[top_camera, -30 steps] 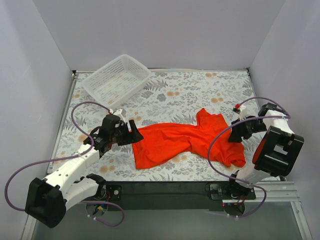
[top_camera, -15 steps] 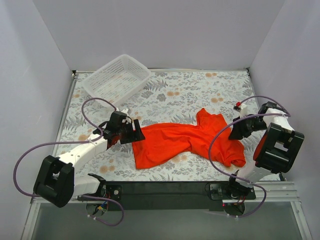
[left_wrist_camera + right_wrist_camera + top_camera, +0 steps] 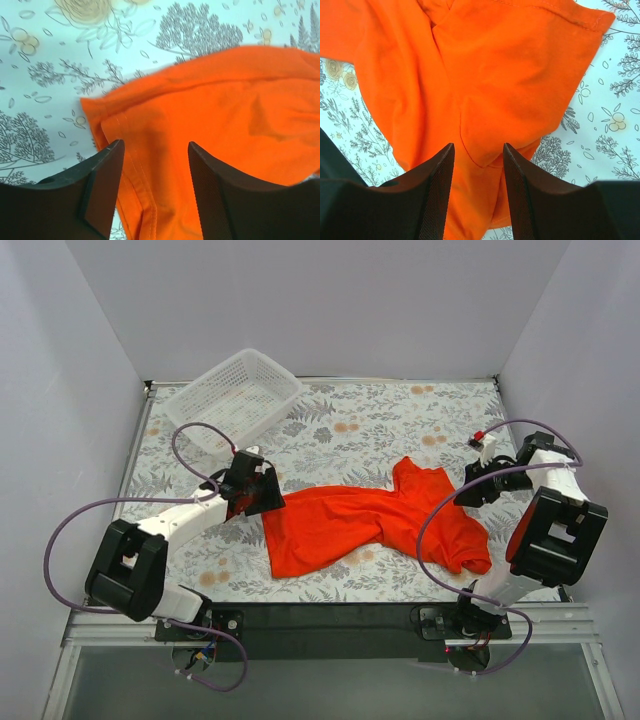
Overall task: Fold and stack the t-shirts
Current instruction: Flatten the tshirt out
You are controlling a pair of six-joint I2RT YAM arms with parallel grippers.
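- The left arm has swung its elbow in from the near-left corner of the table (image 3: 400,420). It now reaches low and nearly flat across the floral cloth, forearm pointing right.
- The left gripper (image 3: 267,494) has crept slightly toward the far edge and sits at the left end of the orange-red t-shirt (image 3: 335,525). In its wrist view the fingers stand apart, one on each side of the hemmed corner, with nothing pinched yet.
- The t-shirt has not shifted. It lies crumpled and unfolded from the middle of the table to the near-right part, so folding looks not yet begun; both arms seem to be lining up on opposite ends.
- The right gripper (image 3: 468,490) has moved a little toward the far edge, along the shirt's right side. Its fingers are parted above a loose fold and grasp nothing.
- The right arm is bent sharply upward at the right edge, wrist angled down and left.
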